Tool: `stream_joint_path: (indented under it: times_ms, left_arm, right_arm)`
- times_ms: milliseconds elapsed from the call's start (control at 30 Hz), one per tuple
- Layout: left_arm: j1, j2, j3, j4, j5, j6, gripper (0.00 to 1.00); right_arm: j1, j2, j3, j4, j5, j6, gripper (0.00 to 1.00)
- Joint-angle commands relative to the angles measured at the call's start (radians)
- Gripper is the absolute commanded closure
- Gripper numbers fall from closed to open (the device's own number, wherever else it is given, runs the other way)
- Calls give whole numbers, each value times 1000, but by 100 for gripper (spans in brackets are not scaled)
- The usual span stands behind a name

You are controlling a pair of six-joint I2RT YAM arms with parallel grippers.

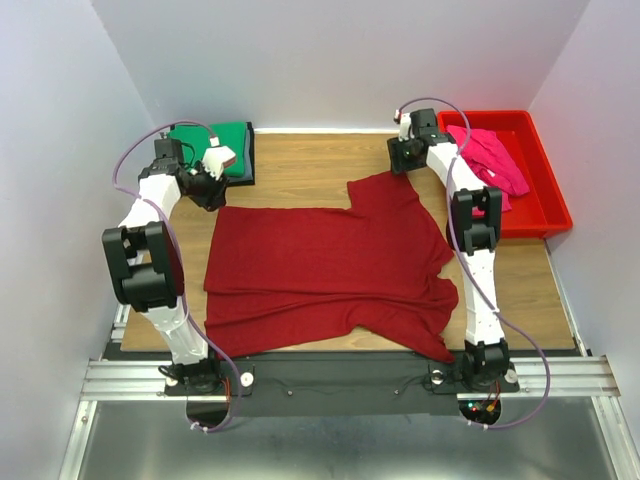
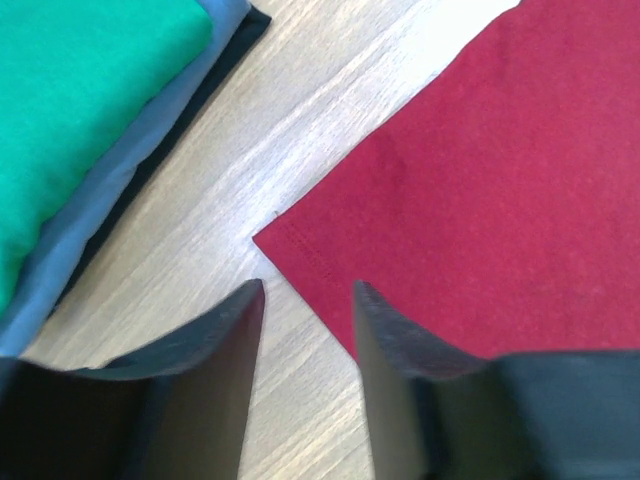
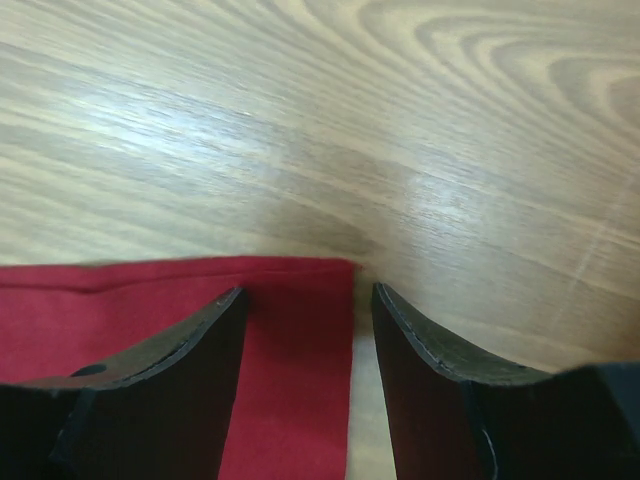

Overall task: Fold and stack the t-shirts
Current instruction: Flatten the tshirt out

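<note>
Wood-grain tabletop [image 1: 300, 160] in a white-walled bay. The dark red soft cloth t-shirt [image 1: 330, 265] lies spread flat across the middle, rumpled at its near right corner. At the back left we see a folded green cloth t-shirt [image 1: 210, 138] stacked on a folded dark grey cloth t-shirt [image 2: 120, 190]. The bright pink cloth t-shirt [image 1: 490, 160] sits bunched in the rigid red plastic tray [image 1: 548, 205] at back right. Left gripper [image 2: 308, 290] is at the dark red shirt's far left corner, near the stack. Its jaws are parted with bare wood and the hem edge in the gap, gripping nothing. Right gripper [image 3: 310, 290] is at the far right corner. Its fingers are spread either side of the cloth corner, which lies flat on the wood — not pinched.
</note>
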Motion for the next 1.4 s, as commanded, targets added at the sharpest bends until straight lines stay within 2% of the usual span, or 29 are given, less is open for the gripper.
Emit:
stream_joint_path:
  times_ms: [0, 67, 167, 200, 267, 300, 367, 633, 1067, 1367]
  left_arm:
    - [2, 9, 3, 38, -11, -24, 46]
    - [2, 28, 6, 47, -14, -29, 40]
    - [-1, 62, 14, 67, -20, -28, 40]
    - [-2, 68, 17, 82, -29, -28, 40]
    - [-9, 97, 24, 93, -37, -23, 40]
    - [-10, 117, 35, 99, -46, -18, 40]
    - [-16, 139, 46, 102, -55, -12, 40]
    - [-39, 237, 95, 118, -94, 15, 41]
    - [-47, 257, 127, 106, -74, 35, 41]
    - [-42, 306, 184, 46, -69, 55, 52]
  right_arm:
    - [-6, 37, 38, 63, 6, 21, 42]
    - [-7, 47, 32, 66, 3, 21, 44]
    - [-6, 45, 12, 67, -14, 16, 59]
    - [-6, 38, -9, 67, -18, 12, 68]
    - [-7, 30, -26, 70, -26, 6, 79]
    - [-9, 21, -40, 70, -35, 4, 89]
    - [-7, 12, -53, 70, -37, -5, 99]
    - [-9, -33, -83, 72, -76, -25, 99]
    - [-10, -70, -99, 72, -80, -45, 99]
    - [-10, -73, -103, 70, -75, -50, 99]
